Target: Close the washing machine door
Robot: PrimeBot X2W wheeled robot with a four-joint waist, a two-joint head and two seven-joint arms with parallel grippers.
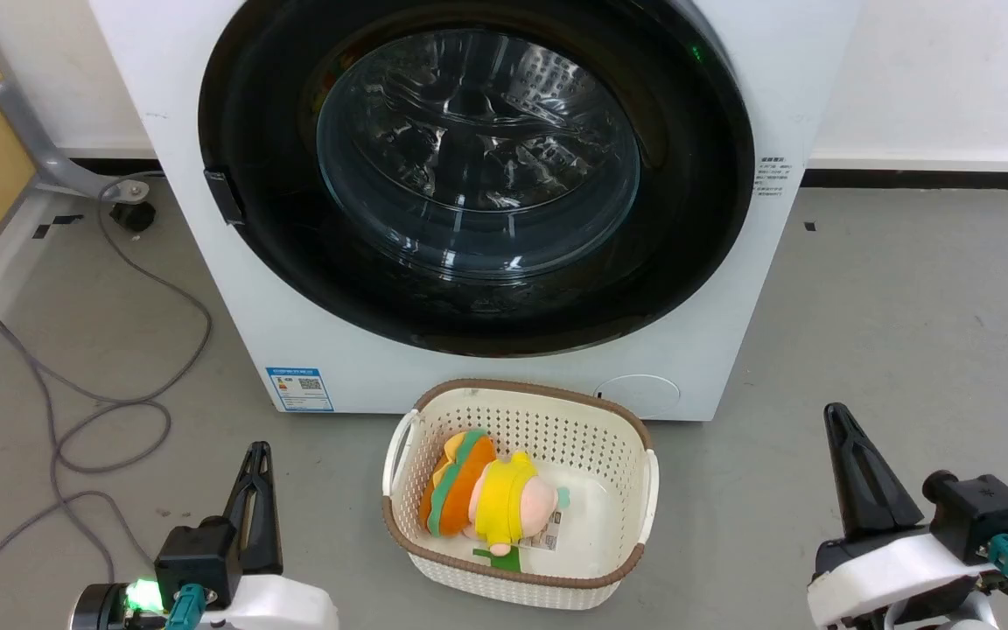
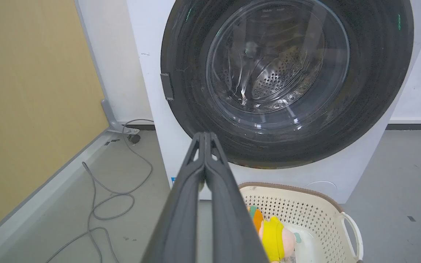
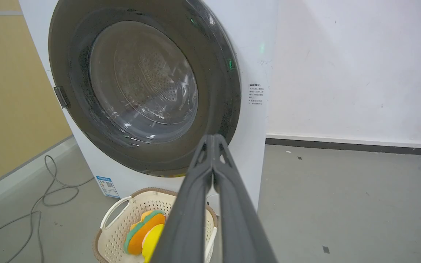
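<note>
The washing machine door [image 1: 478, 166] lies flat against the front of the washing machine [image 1: 233, 297], its wide black rim seated in the round opening with no gap that I can make out. Being round, it has no long axis. Its face points straight out from the machine's front toward the robot, and the bowl-shaped glass window [image 1: 478, 149] is sunk inward at its centre. Perforated steel of the drum shows through the glass. A small dark tab [image 1: 224, 197] sits on the rim's left edge in the head view.

A blue sticker [image 1: 298, 388] is low on the machine's front, at its left corner. Just in front of the machine, on the grey floor [image 1: 906, 350], stands a cream basket [image 1: 648, 490] with a brown rim, holding a plush toy [image 1: 486, 494] in orange, green and yellow. A grey cable [image 1: 110, 402] loops on the floor off the machine's left side.

The left gripper [image 1: 259, 451] hangs well in front of the machine, left of the basket, its two dark fingers pressed together and holding nothing. The right gripper [image 1: 835, 411] hangs in front of the machine's right corner, fingers likewise closed and empty. Both point toward the machine.
</note>
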